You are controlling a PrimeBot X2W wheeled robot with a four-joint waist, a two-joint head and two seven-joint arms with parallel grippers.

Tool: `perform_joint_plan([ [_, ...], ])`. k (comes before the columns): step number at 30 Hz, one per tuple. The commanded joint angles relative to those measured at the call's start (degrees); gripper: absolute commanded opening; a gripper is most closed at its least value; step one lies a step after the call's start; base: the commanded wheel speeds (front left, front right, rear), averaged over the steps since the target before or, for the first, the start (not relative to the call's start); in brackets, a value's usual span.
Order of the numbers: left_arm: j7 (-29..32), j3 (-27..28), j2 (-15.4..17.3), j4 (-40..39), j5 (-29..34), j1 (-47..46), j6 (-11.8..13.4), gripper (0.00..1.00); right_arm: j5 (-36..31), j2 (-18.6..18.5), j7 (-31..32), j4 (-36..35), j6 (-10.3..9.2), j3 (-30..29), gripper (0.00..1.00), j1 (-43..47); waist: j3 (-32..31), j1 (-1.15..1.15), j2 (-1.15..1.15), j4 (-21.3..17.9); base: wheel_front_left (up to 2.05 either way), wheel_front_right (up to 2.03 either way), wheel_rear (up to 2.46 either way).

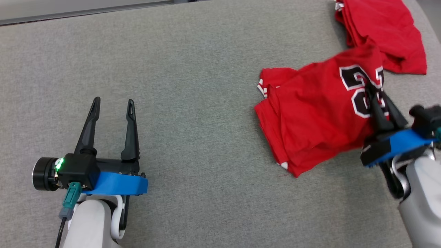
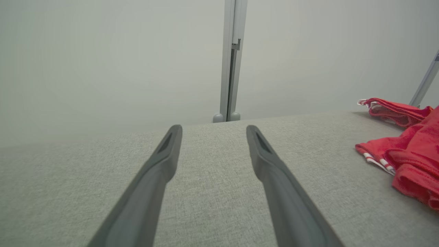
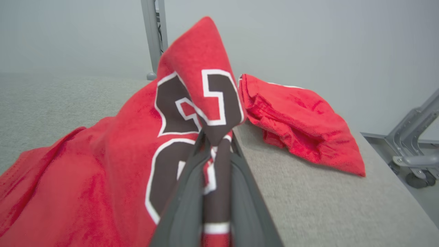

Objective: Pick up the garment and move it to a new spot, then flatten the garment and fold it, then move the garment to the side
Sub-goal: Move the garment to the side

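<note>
While right gripper (image 1: 377, 94) pinches red jersey (image 1: 310, 120) at number print (image 1: 356, 93), right side of table (image 1: 189, 86): lift clear, carry far right quickly, avoid snagging far red garment (image 1: 382, 31); left gripper (image 1: 113, 101) gapes empty, near left.

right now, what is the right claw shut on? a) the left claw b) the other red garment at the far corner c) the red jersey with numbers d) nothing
C: the right claw pinches a numbered fold of the red jersey, holding it up off the table.
</note>
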Motion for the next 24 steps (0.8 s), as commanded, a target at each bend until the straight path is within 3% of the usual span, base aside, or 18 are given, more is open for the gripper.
perform_joint_plan([
  [1,-0.2,0.0,0.1,-0.5,0.3,-1.3,0.4,1.0,-0.6,-1.5,-0.2,-0.4,0.01,1.3,0.0,-4.0,0.9,0.0,-0.01,1.2,0.0,0.0,0.0],
  [10,-0.2,-0.3,-0.1,-1.9,0.5,-2.8,0.6,1.0,1.2,-7.5,2.1,3.5,0.01,5.0,0.0,-18.6,4.6,0.0,-0.01,4.2,0.0,0.0,0.0],
  [24,-0.3,-0.7,1.6,-4.7,1.7,-5.4,0.4,1.0,8.5,-22.7,6.8,15.3,0.0,5.3,0.0,-29.9,11.1,0.0,-0.01,3.1,0.0,0.0,0.0],
])
